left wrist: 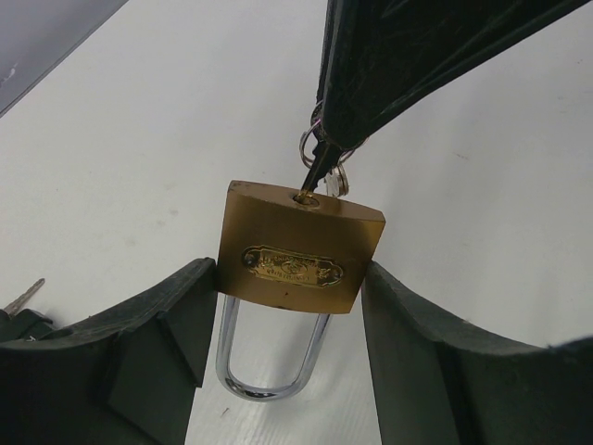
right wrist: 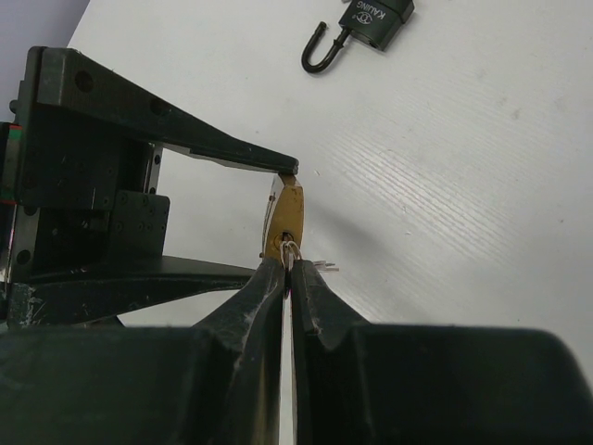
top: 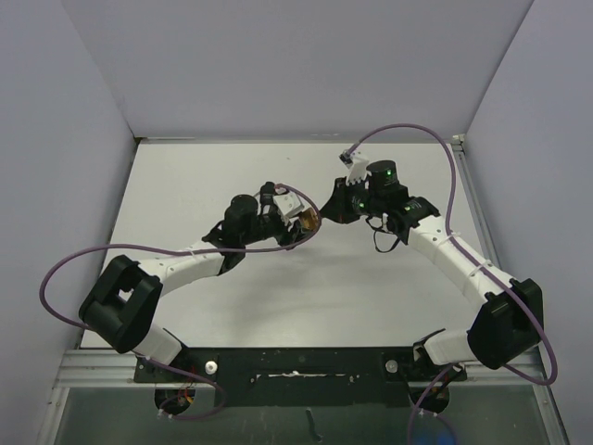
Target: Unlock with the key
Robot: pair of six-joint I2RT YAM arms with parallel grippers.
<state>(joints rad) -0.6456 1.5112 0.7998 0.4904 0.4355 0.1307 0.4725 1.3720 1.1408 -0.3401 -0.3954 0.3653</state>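
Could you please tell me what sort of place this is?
Likely a robotics lab test cell: a white table boxed in by blank panels, two arms bolted to a rail, with a brass padlock and a black padlock as props.

Looks down along the right gripper [right wrist: 288, 271], black fingers pressed together with barely a sliver between. Pinches the key [right wrist: 288, 244] at the very tips, a small silver ring [right wrist: 294, 250] poking out just beside. Meets the brass padlock [right wrist: 283, 211] edge-on, key end against its narrow face. Brass body clamped by the left gripper [right wrist: 280, 219]: one long finger [right wrist: 185, 134] touching the upper edge, the other at the lower edge. Well apart, flat on the white table [right wrist: 463, 185], a black padlock [right wrist: 375, 14] with shackle [right wrist: 315, 57] hooked open, cut off by the frame's top edge. Top left, a strip of lilac wall [right wrist: 37, 23]
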